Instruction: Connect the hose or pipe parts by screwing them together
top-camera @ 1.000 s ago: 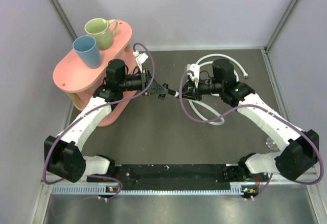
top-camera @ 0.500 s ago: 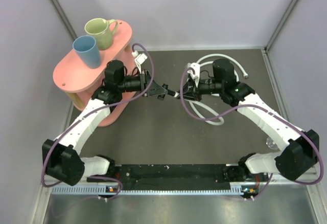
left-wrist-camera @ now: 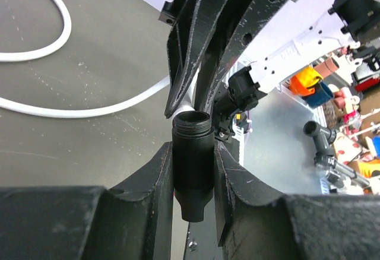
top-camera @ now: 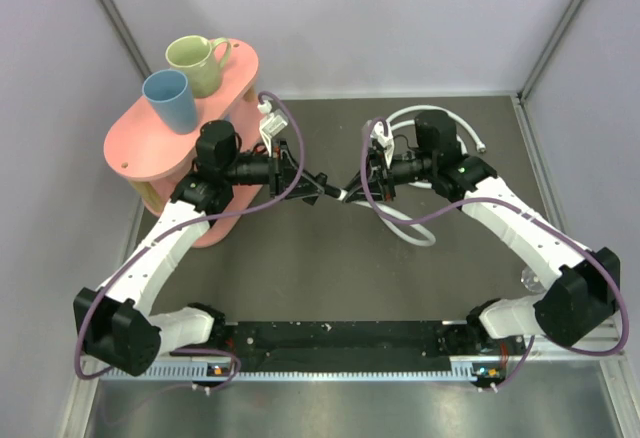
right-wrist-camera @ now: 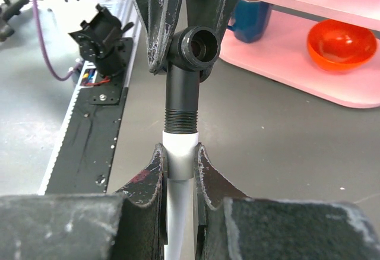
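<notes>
Arms meet above the middle of the dark table (top-camera: pixel 300 268), tip to tip. Your left gripper (left-wrist-camera: pixel 193 171) is nearly closed. Its two black fingers squeeze the black connector (left-wrist-camera: pixel 192 147) from both sides. The connector is up off the table, in the air between the two grippers. From the left wrist you see one open end of it, with little ridges round the rim.

Your right gripper (right-wrist-camera: pixel 178 156) is closed tight on the end of the white hose (right-wrist-camera: pixel 179 153). That end points straight at the connector and touches its ridged end. You cannot tell if it has gone in at all. From the right wrist, a round hole in the connector faces you.

The rest of the hose lies in loops on the table by your right arm. Its other end has a small silvery tip (top-camera: pixel 483 145) and rests near the far right corner.

At the far left stands a pink shelf (top-camera: pixel 130 153). A green mug (top-camera: pixel 195 63) and a blue cup (top-camera: pixel 170 100) sit on top of it, side by side. An orange bowl (right-wrist-camera: pixel 338 43) sits on its lower level.
</notes>
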`<state>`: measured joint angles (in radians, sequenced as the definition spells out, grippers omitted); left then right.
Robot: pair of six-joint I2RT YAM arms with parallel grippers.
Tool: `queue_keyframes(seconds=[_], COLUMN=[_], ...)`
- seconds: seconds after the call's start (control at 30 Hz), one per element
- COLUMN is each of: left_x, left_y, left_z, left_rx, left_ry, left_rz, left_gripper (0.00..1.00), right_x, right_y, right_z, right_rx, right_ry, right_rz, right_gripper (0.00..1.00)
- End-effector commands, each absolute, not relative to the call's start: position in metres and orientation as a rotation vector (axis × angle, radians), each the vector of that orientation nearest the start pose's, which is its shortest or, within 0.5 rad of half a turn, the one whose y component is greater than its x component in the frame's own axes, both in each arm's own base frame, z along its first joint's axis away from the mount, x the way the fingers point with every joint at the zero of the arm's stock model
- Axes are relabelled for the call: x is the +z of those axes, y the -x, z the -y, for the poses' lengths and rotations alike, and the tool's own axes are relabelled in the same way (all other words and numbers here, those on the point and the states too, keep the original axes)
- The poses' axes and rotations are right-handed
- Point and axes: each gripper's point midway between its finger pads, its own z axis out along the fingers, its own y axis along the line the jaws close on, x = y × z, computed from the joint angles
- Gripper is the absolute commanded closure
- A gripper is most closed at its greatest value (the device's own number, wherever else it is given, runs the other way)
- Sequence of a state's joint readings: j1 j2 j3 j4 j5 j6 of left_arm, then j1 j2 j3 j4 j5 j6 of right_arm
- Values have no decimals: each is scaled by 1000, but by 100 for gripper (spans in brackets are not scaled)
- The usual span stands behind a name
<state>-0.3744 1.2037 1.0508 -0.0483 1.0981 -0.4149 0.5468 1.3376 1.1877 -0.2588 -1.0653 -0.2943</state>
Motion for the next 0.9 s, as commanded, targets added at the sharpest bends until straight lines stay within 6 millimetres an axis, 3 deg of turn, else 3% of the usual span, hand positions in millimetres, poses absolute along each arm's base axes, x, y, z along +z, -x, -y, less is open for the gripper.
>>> queue_keyframes(seconds=[0.0,0.4,0.6,0.87], left_x=[317,323,320,295], left_y=[-189,-185,-195,-185], left_z=[286,289,289,293], left_rx=[-1533,-1376,-1253,-1127], left_ry=[-1101,-1291,-1354,-1545], left_rz=[-1558,-1318,-1255,-1039], left_gripper=[100,100,100,100], right_x=[381,375,370,349], right_y=[-189,-189,-193,-188], right_z=[-330,-326,-323,-322], right_rx=[1254,1387,1421,1535], right_ry=[1516,1553,1531,1553], right_rz=[-823,-842,-909,-956], right_gripper=[100,100,100,100])
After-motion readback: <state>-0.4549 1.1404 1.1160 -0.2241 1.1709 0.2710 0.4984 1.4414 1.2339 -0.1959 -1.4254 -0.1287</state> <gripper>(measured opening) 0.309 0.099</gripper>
